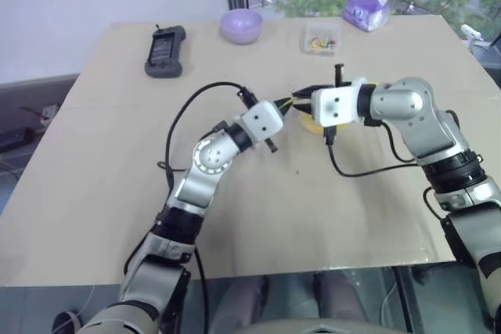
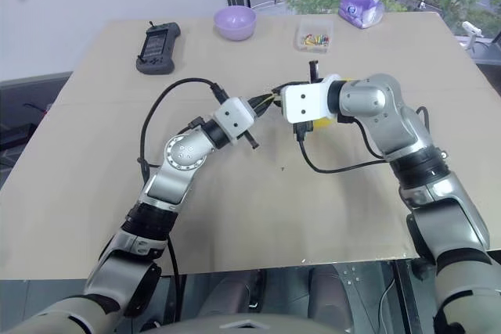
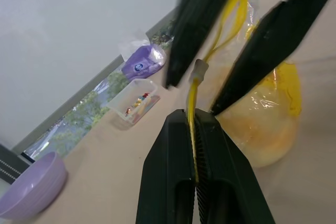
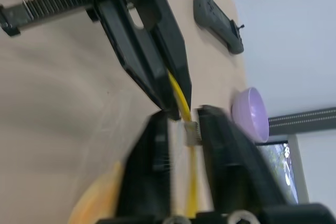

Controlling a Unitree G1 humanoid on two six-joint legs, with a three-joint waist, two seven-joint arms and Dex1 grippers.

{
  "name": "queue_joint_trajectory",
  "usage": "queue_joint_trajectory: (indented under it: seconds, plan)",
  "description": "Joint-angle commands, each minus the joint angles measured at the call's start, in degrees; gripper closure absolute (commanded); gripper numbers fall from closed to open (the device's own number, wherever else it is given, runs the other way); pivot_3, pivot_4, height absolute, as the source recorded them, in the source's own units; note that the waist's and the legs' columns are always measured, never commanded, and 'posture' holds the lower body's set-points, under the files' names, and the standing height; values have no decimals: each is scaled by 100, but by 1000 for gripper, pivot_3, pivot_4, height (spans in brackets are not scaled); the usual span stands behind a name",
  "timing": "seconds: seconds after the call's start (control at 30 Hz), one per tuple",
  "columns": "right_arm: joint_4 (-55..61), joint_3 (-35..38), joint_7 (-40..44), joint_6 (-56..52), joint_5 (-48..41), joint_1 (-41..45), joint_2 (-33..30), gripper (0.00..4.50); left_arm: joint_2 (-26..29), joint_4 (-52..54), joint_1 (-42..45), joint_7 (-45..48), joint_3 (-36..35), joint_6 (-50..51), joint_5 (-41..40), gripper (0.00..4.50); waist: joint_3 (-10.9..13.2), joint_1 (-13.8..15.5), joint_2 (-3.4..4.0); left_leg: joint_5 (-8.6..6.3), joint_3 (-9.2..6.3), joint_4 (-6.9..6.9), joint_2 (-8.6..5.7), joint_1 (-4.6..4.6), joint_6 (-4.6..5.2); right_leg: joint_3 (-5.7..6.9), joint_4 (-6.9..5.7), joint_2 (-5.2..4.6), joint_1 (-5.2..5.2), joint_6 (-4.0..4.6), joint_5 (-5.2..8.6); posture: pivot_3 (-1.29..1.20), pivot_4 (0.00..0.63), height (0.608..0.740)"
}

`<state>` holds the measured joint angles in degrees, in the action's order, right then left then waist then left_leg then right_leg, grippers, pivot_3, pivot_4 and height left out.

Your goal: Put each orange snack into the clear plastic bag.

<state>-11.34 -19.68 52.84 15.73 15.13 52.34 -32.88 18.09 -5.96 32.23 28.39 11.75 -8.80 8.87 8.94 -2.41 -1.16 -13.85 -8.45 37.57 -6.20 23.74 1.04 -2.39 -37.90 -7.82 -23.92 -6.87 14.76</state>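
now | bag with snack inside, on table between grippers | left gripper clamped on yellow seal strip | right gripper straddles slider, grip unclear | film soft, slippery: hold the stiffer strip

Snack in bag — both hands at its seal

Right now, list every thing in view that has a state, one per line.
clear plastic bag: holds the snack, yellow seal strip pinched by the left claw
orange snack: inside the bag
left claw: shut on the seal strip
right claw: closing around the strip's slider
purple bowl: upright, looks empty
small clear box: holds colourful bits
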Motion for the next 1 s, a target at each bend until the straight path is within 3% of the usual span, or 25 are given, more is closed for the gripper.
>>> queue_joint_trajectory:
  seconds: [0.03,1.0]
  plan:
    - [80,191,-91,35,5,213,-69,4137,-13,132,41,-35,-28,-74,-23,4500,0,0,0,0,0,0,0,0,0,0,0,0,0,0,0,0,150,740]
    - [-122,283,-189,-82,159,221,-312,4330,-18,109,25,-80,-47,-93,30,4500,0,1,0,0,0,1,0,0,0,0,-1,0,0,0,0,0,150,740]
